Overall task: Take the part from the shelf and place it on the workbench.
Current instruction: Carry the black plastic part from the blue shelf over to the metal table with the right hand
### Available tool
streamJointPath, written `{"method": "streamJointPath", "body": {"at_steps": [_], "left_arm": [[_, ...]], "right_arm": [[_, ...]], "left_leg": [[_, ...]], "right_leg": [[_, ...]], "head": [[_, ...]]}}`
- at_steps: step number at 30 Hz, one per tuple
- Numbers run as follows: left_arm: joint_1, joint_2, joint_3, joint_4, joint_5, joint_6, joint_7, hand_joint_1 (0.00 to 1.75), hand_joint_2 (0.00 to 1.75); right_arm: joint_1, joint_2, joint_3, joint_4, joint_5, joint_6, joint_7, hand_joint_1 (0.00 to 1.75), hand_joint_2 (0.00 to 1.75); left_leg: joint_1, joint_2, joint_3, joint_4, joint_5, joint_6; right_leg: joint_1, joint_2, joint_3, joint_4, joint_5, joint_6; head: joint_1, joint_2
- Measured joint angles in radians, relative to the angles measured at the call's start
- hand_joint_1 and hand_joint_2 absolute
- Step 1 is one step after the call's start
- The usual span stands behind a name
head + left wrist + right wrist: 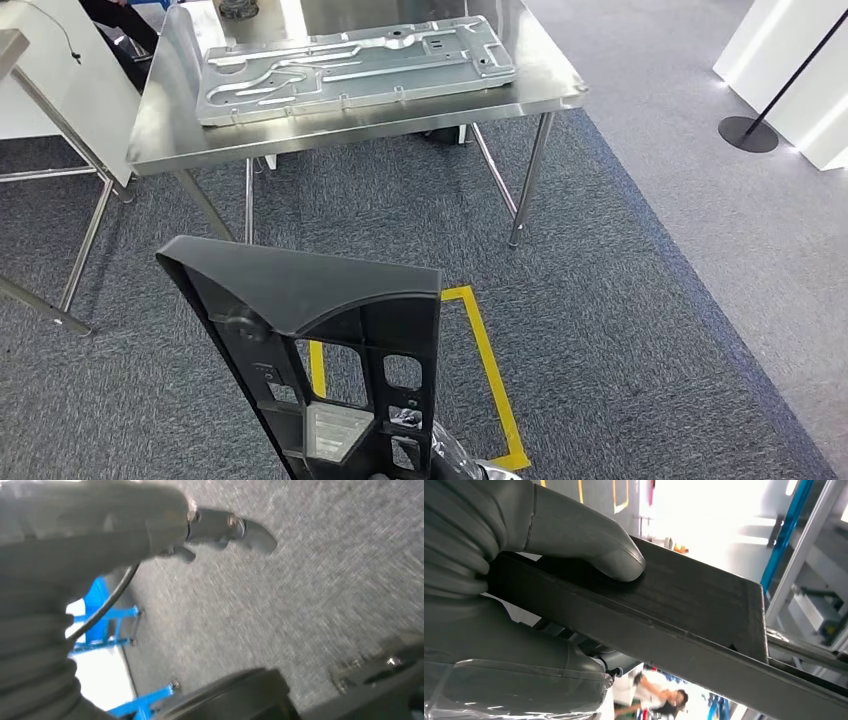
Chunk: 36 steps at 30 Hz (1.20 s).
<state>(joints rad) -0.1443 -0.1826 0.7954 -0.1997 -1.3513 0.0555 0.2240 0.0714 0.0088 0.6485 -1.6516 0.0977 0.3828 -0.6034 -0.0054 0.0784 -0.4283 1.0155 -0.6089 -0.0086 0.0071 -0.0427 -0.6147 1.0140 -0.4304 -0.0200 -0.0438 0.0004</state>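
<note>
The part (pixel 320 330) is a large black plastic panel with a curved top edge and ribbed cut-outs. It stands upright close in front of me in the head view. In the right wrist view my right hand (pixel 564 530) grips the part (pixel 684 605), thumb pressed on its flat face and the fingers under its edge. The workbench (pixel 160 140) is a steel table ahead of me, beyond a strip of carpet. A large stamped metal plate (pixel 350 70) lies on it. My left hand (pixel 220 527) hangs over the grey carpet with fingers stretched out, holding nothing.
Yellow floor tape (pixel 490 370) marks the carpet between me and the bench. A white table (pixel 60 80) stands at the left, a black stanchion base (pixel 748 133) at the far right. Blue frame legs (pixel 100 615) stand near my left hand. A person (pixel 664 700) is in the background.
</note>
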Motion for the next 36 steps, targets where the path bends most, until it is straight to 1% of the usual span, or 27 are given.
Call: {"method": "streamJointPath", "body": {"at_steps": [1, 3, 4, 5, 6, 8, 9, 10, 13, 14, 16, 18, 19, 20, 21, 22, 23, 24, 25, 26, 28, 30, 31, 33, 34, 35, 36], "left_arm": [[-0.003, 0.002, 0.000, 0.000, 0.002, -0.001, -0.009, 0.00, 1.75], [-0.012, 0.003, 0.000, 0.000, 0.008, -0.002, -0.020, 0.00, 1.75], [-0.016, 0.004, 0.001, 0.000, 0.010, -0.002, -0.023, 0.00, 1.75], [-0.018, 0.004, 0.001, 0.000, 0.011, -0.001, -0.025, 0.00, 1.75], [-0.018, 0.004, 0.001, 0.000, 0.010, 0.000, -0.027, 0.00, 1.75], [-0.011, 0.004, 0.001, 0.000, 0.007, 0.007, -0.028, 0.00, 1.75], [-0.009, 0.004, 0.001, 0.000, 0.005, 0.011, -0.028, 0.00, 1.75], [-0.007, 0.003, 0.001, 0.000, 0.004, 0.015, -0.027, 0.00, 1.75], [-0.007, -0.002, 0.001, 0.000, 0.002, 0.022, -0.027, 0.00, 1.75], [-0.007, -0.003, 0.001, 0.000, 0.002, 0.023, -0.028, 0.00, 1.75], [-0.007, -0.005, 0.001, 0.000, 0.002, 0.024, -0.028, 0.00, 1.75], [-0.006, -0.005, 0.001, 0.000, 0.004, 0.025, -0.030, 0.00, 1.75], [-0.005, -0.005, 0.002, 0.000, 0.005, 0.025, -0.032, 0.00, 1.75], [-0.005, -0.005, 0.002, 0.000, 0.008, 0.024, -0.036, 0.00, 1.75], [-0.005, -0.005, 0.003, 0.000, 0.009, 0.022, -0.041, 0.00, 1.75], [-0.004, -0.005, 0.003, 0.000, 0.011, 0.020, -0.046, 0.00, 1.75], [-0.004, -0.005, 0.004, 0.000, 0.012, 0.017, -0.051, 0.00, 1.75], [-0.004, -0.005, 0.004, 0.000, 0.012, 0.015, -0.054, 0.00, 1.75], [-0.004, -0.005, 0.004, 0.000, 0.013, 0.015, -0.057, 0.00, 1.75], [-0.004, -0.005, 0.005, 0.000, 0.013, 0.015, -0.059, 0.00, 1.75], [-0.004, -0.004, 0.008, 0.000, 0.014, 0.018, -0.061, 0.00, 1.75], [-0.003, -0.004, 0.011, 0.000, 0.014, 0.025, -0.061, 0.00, 1.75], [-0.004, -0.004, 0.013, 0.000, 0.014, 0.028, -0.061, 0.00, 1.75], [-0.011, -0.003, 0.017, 0.000, 0.014, 0.031, -0.064, 0.00, 1.75], [-0.016, -0.003, 0.018, 0.000, 0.014, 0.032, -0.065, 0.00, 1.75], [-0.018, -0.003, 0.019, 0.000, 0.014, 0.033, -0.067, 0.00, 1.75], [-0.018, -0.003, 0.020, 0.000, 0.014, 0.033, -0.067, 0.00, 1.75]], "right_arm": [[0.000, 0.001, 0.000, 0.000, 0.003, -0.002, 0.001, 1.68, 1.75], [-0.001, 0.002, -0.001, 0.000, 0.005, -0.002, 0.001, 1.68, 1.75], [-0.001, 0.002, -0.001, 0.001, 0.006, -0.004, 0.001, 1.68, 1.75], [-0.001, 0.002, -0.001, 0.001, 0.006, -0.005, 0.001, 1.68, 1.75], [-0.001, 0.002, -0.001, 0.002, 0.007, -0.009, 0.001, 1.68, 1.75], [-0.001, 0.001, -0.001, 0.002, 0.008, -0.016, 0.001, 1.68, 1.75], [-0.001, 0.001, -0.001, 0.002, 0.008, -0.018, 0.000, 1.68, 1.75], [-0.001, 0.001, -0.001, 0.003, 0.008, -0.020, 0.000, 1.68, 1.75], [0.000, 0.000, -0.001, 0.004, 0.008, -0.026, 0.000, 1.68, 1.75], [0.000, 0.000, -0.001, 0.004, 0.009, -0.030, 0.000, 1.68, 1.75], [0.000, -0.001, -0.001, 0.004, 0.013, -0.035, 0.002, 1.68, 1.75], [0.000, -0.002, -0.001, 0.006, 0.016, -0.035, 0.005, 1.68, 1.75], [0.000, -0.002, -0.001, 0.007, 0.016, -0.035, 0.007, 1.68, 1.75], [0.000, -0.002, 0.000, 0.009, 0.017, -0.034, 0.009, 1.68, 1.75], [-0.001, -0.002, 0.000, 0.010, 0.017, -0.033, 0.011, 1.68, 1.75], [-0.002, -0.002, 0.001, 0.011, 0.017, -0.033, 0.013, 1.68, 1.75], [-0.003, -0.002, 0.001, 0.012, 0.017, -0.032, 0.014, 1.68, 1.75], [-0.005, -0.002, 0.002, 0.013, 0.018, -0.031, 0.015, 1.68, 1.75], [-0.007, -0.002, 0.003, 0.014, 0.018, -0.031, 0.016, 1.68, 1.75], [-0.008, -0.001, 0.005, 0.015, 0.018, -0.030, 0.017, 1.68, 1.75], [-0.012, 0.000, 0.007, 0.017, 0.017, -0.027, 0.018, 1.68, 1.75], [-0.016, 0.002, 0.008, 0.018, 0.014, -0.022, 0.019, 1.68, 1.75], [-0.018, 0.004, 0.008, 0.018, 0.013, -0.020, 0.019, 1.68, 1.75], [-0.019, 0.004, 0.008, 0.020, 0.013, -0.017, 0.020, 1.68, 1.75], [-0.019, 0.004, 0.008, 0.021, 0.013, -0.017, 0.020, 1.68, 1.75], [-0.019, 0.004, 0.008, 0.022, 0.013, -0.016, 0.021, 1.68, 1.75], [-0.019, 0.004, 0.008, 0.023, 0.013, -0.016, 0.021, 1.68, 1.75]], "left_leg": [[0.003, -0.027, -0.024, 0.054, -0.029, -0.004], [0.005, -0.051, -0.088, 0.188, -0.081, -0.009], [0.005, -0.053, -0.109, 0.231, -0.086, -0.011], [0.006, -0.053, -0.114, 0.237, -0.070, -0.012], [0.007, -0.053, -0.105, 0.207, -0.035, -0.012], [0.010, -0.055, -0.069, 0.092, 0.048, -0.009], [0.010, -0.057, -0.054, 0.041, 0.070, -0.006], [0.009, -0.058, -0.047, 0.008, 0.076, -0.002], [0.010, -0.060, -0.046, -0.022, 0.070, 0.017], [0.012, -0.061, -0.045, -0.026, 0.075, 0.023], [0.015, -0.062, -0.041, -0.031, 0.081, 0.032], [0.014, -0.065, -0.042, -0.030, 0.083, 0.034], [0.014, -0.068, -0.042, -0.030, 0.083, 0.034], [0.014, -0.074, -0.041, -0.030, 0.082, 0.034], [0.014, -0.081, -0.039, -0.029, 0.082, 0.033], [0.014, -0.090, -0.036, -0.029, 0.080, 0.031], [0.015, -0.098, -0.036, -0.030, 0.078, 0.029], [0.014, -0.106, -0.037, -0.028, 0.075, 0.025], [0.015, -0.112, -0.040, -0.028, 0.074, 0.020], [0.017, -0.117, -0.044, -0.028, 0.072, 0.015], [0.018, -0.124, -0.042, -0.034, 0.071, 0.003], [0.018, -0.114, -0.042, -0.013, 0.051, -0.007], [0.017, -0.104, -0.057, 0.028, 0.027, -0.011], [0.017, -0.087, -0.117, 0.162, -0.034, -0.016], [0.017, -0.084, -0.145, 0.221, -0.052, -0.018], [0.017, -0.082, -0.158, 0.248, -0.052, -0.019], [0.017, -0.080, -0.153, 0.236, -0.030, -0.018]], "right_leg": [[-0.002, 0.004, 0.002, -0.002, 0.000, -0.003], [-0.002, 0.014, 0.005, -0.002, -0.003, -0.008], [-0.002, 0.020, 0.007, -0.001, -0.004, -0.009], [-0.002, 0.027, 0.009, -0.001, -0.006, -0.009], [-0.002, 0.033, 0.013, 0.001, -0.007, -0.007], [-0.001, 0.045, 0.017, 0.005, -0.010, -0.002], [0.000, 0.049, 0.015, 0.008, -0.010, 0.003], [0.001, 0.051, 0.010, 0.010, -0.007, 0.008], [0.002, 0.050, -0.004, 0.011, 0.002, 0.027], [0.001, 0.049, -0.007, 0.018, -0.004, 0.033], [-0.002, 0.048, -0.038, 0.089, -0.048, 0.044], [-0.008, 0.048, -0.097, 0.218, -0.106, 0.052], [-0.011, 0.048, -0.119, 0.266, -0.117, 0.055], [-0.014, 0.048, -0.126, 0.281, -0.111, 0.056], [-0.016, 0.049, -0.114, 0.256, -0.087, 0.056], [-0.017, 0.053, -0.086, 0.197, -0.051, 0.053], [-0.019, 0.068, -0.051, 0.128, -0.021, 0.050], [-0.019, 0.084, -0.022, 0.066, -0.002, 0.046], [-0.019, 0.097, -0.004, 0.027, 0.005, 0.042], [-0.018, 0.105, 0.004, 0.011, 0.001, 0.039], [-0.017, 0.097, 0.008, 0.002, -0.004, 0.032], [-0.021, 0.089, 0.018, -0.010, -0.005, 0.021], [-0.023, 0.083, 0.023, -0.015, -0.006, 0.015], [-0.020, 0.070, 0.027, -0.017, -0.009, 0.007], [-0.018, 0.064, 0.029, -0.016, -0.011, 0.006], [-0.017, 0.060, 0.030, -0.016, -0.012, 0.005], [-0.016, 0.057, 0.033, -0.016, -0.014, 0.005]], "head": [[0.000, 0.000], [0.000, 0.000], [0.000, 0.000], [0.000, 0.000], [0.000, 0.000], [0.000, 0.000], [0.000, 0.000], [0.000, 0.000], [0.000, 0.000], [0.000, 0.000], [0.000, 0.000], [0.000, 0.000], [0.000, 0.000], [0.000, 0.000], [0.000, 0.000], [0.000, 0.000], [0.000, 0.000], [0.000, 0.000], [0.000, 0.000], [0.000, 0.000], [0.000, 0.000], [0.000, 0.000], [0.000, 0.000], [0.000, 0.000], [0.000, 0.000], [0.000, 0.000], [0.000, 0.000]]}}
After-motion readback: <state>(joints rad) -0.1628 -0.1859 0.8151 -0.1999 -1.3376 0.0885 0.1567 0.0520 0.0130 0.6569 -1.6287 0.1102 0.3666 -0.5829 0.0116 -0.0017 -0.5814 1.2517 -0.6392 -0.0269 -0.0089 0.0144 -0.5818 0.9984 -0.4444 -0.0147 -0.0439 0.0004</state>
